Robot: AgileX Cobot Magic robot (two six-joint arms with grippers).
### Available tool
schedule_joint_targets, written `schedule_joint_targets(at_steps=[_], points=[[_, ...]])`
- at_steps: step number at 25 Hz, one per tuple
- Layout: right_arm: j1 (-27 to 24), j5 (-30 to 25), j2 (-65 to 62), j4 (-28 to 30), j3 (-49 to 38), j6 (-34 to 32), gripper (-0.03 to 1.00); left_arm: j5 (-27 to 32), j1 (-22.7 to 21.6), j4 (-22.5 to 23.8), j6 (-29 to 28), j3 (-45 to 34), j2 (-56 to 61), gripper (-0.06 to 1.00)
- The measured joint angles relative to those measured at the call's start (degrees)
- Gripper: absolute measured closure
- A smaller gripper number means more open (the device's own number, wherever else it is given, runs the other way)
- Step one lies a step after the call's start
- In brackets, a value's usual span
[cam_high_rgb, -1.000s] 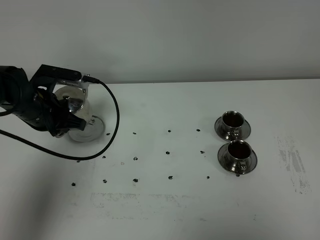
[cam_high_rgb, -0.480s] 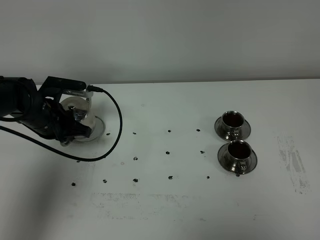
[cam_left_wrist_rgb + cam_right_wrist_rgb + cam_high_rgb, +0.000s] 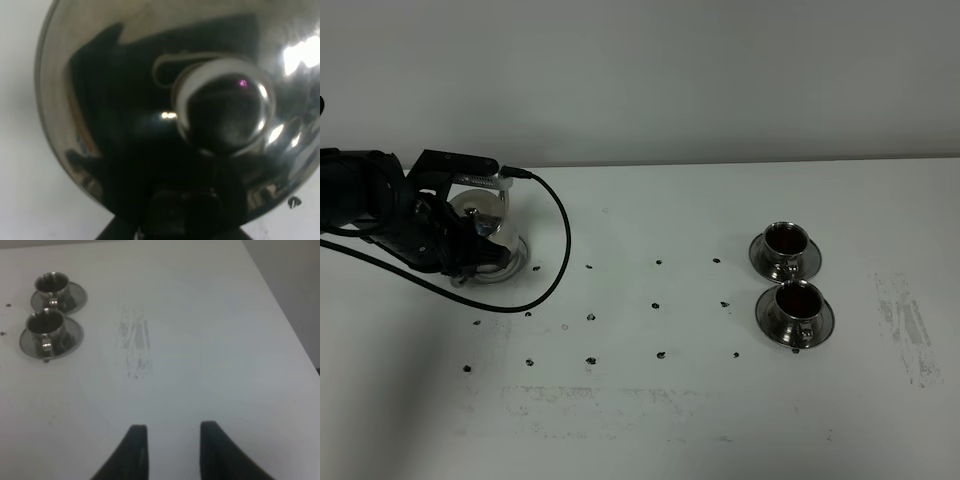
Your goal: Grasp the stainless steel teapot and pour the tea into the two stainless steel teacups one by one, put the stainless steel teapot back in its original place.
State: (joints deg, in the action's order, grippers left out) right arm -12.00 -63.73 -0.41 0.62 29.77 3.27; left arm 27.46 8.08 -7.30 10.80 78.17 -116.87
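Left arm [image 3: 390, 215] and cable [image 3: 555, 250] largely hide teapot [image 3: 480, 215].

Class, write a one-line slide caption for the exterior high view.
Left gripper at the steel teapot on its saucer; two tea-filled cups wait across the table.
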Motion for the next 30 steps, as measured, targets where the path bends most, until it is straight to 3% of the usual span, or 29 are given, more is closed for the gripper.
schedule_joint_targets(at_steps=[25,30], points=[[0.0,0.0,0.0,0.0,0.0,0.0,0.72,0.6,0.0,-0.1,2.0,0.0,-1.0,0.75],[0.0,0.0,0.0,0.0,0.0,0.0,0.72,-0.5,0.0,-0.3,2.2,0.0,-1.0,0.66]])
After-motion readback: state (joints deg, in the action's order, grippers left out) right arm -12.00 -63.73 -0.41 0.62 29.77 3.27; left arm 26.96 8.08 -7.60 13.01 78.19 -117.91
